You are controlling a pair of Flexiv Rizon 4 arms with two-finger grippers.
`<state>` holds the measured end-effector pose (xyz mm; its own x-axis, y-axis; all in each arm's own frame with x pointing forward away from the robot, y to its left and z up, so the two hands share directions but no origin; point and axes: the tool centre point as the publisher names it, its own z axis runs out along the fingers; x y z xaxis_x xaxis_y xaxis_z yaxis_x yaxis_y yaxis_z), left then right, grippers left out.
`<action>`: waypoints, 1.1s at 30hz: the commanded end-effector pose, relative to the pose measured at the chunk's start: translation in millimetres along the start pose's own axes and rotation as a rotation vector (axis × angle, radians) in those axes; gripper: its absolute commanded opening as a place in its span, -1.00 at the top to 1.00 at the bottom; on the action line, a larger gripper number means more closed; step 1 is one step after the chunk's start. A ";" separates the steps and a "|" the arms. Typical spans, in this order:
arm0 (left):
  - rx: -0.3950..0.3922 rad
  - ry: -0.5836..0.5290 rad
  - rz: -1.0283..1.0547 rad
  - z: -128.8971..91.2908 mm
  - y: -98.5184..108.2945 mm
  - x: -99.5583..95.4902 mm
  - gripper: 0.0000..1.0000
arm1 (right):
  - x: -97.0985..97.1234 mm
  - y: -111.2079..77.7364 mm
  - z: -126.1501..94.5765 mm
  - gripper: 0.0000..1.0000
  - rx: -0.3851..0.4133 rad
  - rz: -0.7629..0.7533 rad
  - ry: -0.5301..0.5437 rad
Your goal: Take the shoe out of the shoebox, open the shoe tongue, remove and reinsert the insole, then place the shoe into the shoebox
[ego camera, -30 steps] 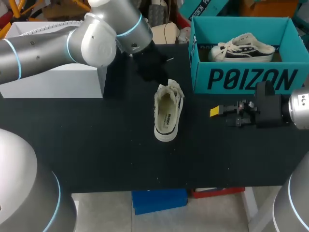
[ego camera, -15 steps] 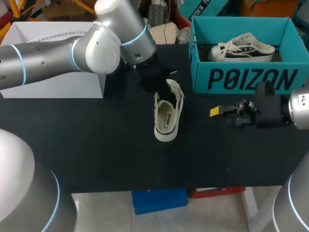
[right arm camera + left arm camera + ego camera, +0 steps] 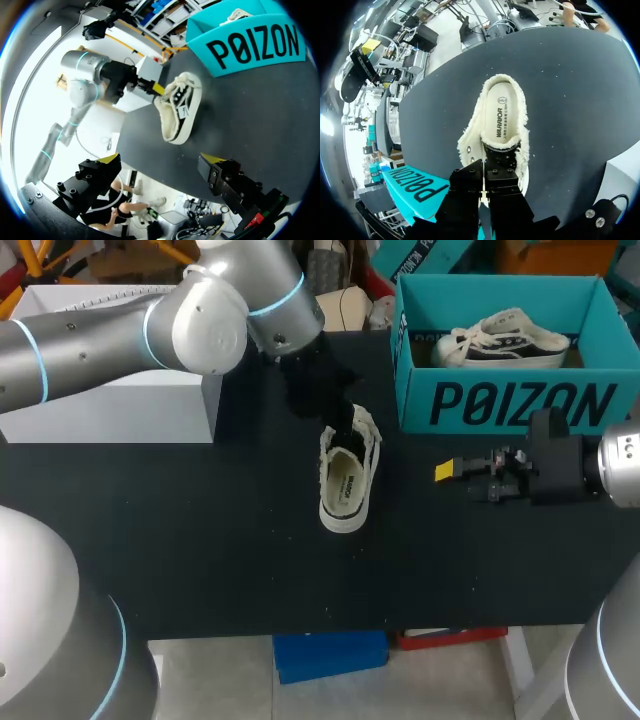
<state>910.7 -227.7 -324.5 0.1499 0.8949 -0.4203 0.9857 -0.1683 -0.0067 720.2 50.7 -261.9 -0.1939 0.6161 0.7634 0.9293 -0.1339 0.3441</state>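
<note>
Jaws of L gripper (image 3: 483, 175) look closed at lace end of shoe (image 3: 501, 120), long axis running ahead to heel; R gripper (image 3: 448, 472) open, farther off.

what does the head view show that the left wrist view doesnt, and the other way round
Only the head view: the second shoe lying inside the shoebox, the right claw hanging open beside that box, and a white box on the left. Only the left wrist view: a close look down into the loose shoe, with its insole lying flat in the heel part. Both: the loose shoe upright on the table, the left claw at its tongue end, and the shoebox's printed front.
</note>
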 end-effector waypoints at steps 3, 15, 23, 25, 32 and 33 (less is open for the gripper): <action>0.003 0.110 0.008 -40.6 -14.3 13.6 0.27 | 0.8 0.2 0.2 -1.00 0.001 0.001 -0.003; 0.019 0.238 0.026 -3.7 -14.7 38.9 0.25 | 0.8 0.2 0.2 -1.00 0.001 0.001 -0.003; 0.010 0.276 0.076 20.2 -11.3 39.6 0.22 | 0.8 0.2 0.2 -1.00 0.001 0.001 -0.003; 0.001 0.278 0.081 22.3 -11.1 40.0 0.23 | 0.8 0.2 0.2 -1.00 0.001 0.001 -0.003; -0.024 0.309 0.086 35.2 -13.3 46.6 0.22 | 0.8 0.2 0.2 -1.00 0.001 0.001 -0.003; -0.027 0.309 0.082 37.0 -13.7 47.8 0.23 | 0.8 0.2 0.2 -1.00 0.001 0.001 -0.003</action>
<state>904.1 -194.9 -372.0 0.2450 0.9615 -0.1246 0.9695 -0.2429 0.0319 720.2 50.7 -261.9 -0.1939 0.6161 0.7634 0.9293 -0.1339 0.3441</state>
